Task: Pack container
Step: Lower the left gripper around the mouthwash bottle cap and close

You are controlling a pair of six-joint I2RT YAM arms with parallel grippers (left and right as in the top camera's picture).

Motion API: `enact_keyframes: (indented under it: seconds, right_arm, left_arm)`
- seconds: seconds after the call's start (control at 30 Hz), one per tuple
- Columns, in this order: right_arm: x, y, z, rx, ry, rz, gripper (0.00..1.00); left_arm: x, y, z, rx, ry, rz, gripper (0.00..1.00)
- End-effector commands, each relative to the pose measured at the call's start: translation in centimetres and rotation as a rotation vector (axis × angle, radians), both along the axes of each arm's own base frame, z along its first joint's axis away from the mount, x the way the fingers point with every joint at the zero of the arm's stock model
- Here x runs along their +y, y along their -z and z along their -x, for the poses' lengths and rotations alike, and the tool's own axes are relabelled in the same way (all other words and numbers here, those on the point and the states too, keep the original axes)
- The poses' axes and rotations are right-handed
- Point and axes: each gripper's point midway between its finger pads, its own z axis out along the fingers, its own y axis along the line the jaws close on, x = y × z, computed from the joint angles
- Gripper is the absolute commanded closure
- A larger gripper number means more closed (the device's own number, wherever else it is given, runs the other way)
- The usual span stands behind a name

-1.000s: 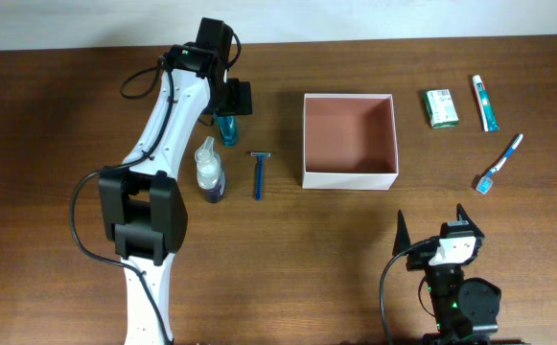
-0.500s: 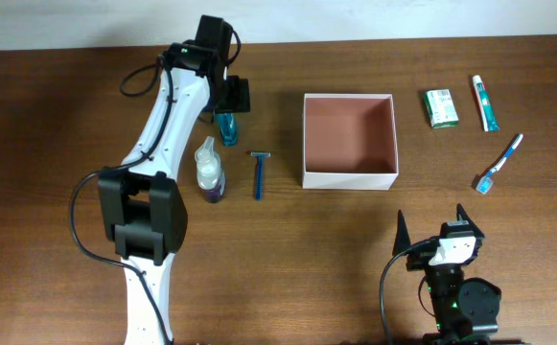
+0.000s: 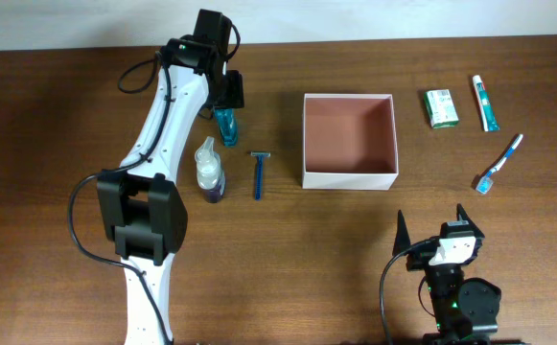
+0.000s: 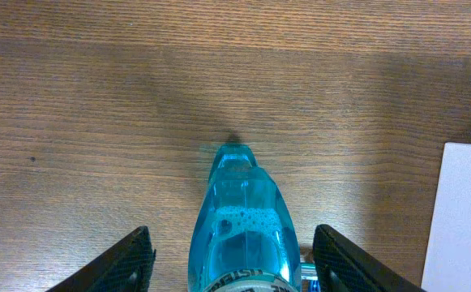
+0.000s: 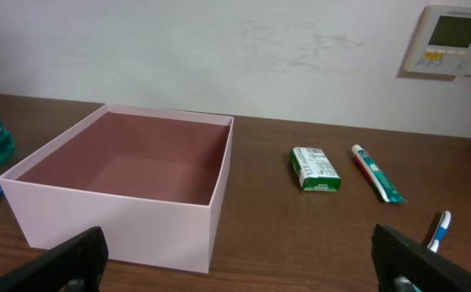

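Note:
The container (image 3: 349, 179) is a square open-top box with white walls and a pinkish-tan inside, in the middle of the table; it also shows in the right wrist view (image 5: 130, 212). My left gripper (image 3: 228, 101) is open over a blue mouthwash bottle (image 3: 225, 126). In the left wrist view the bottle (image 4: 241, 219) lies between the spread fingers (image 4: 233, 264), with gaps on both sides. My right gripper (image 3: 436, 228) is open and empty near the front edge, facing the container.
A clear spray bottle (image 3: 208, 169) and a blue razor (image 3: 258, 173) lie left of the container. A green-and-white carton (image 3: 441, 107), a toothpaste tube (image 3: 485, 103) and a toothbrush (image 3: 499, 163) lie to its right.
My left gripper has shifted slightly toward the back of the table over the mouthwash bottle. The right arm has not moved.

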Motion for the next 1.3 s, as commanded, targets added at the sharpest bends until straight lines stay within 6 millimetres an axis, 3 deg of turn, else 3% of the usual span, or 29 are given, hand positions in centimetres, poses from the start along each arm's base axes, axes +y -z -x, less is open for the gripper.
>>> enact_keyframes:
  seconds: [0.0, 1.0, 1.13, 1.17, 1.27]
  right_arm:
    - [0.1, 0.2, 0.0, 0.004, -0.005, -0.001, 0.01]
    - [0.1, 0.2, 0.0, 0.004, -0.005, -0.001, 0.01]
    - [0.1, 0.2, 0.0, 0.004, -0.005, -0.001, 0.01]
    - [0.1, 0.2, 0.0, 0.004, -0.005, -0.001, 0.01]
    - [0.1, 0.2, 0.0, 0.004, -0.005, -0.001, 0.01]
  left_arm:
    - [0.0, -0.3, -0.4, -0.014, 0.002, -0.009, 0.36]
    - [0.2, -0.1, 0.7, 0.029, 0.022, -0.027, 0.61]
    - [0.2, -0.2, 0.5, 0.022, 0.042, -0.034, 0.59]
    - [0.2, -0.3, 0.4, 0.017, 0.057, -0.039, 0.52]
    - [0.2, -0.4, 0.1, 0.001, 0.084, -0.049, 0.5]
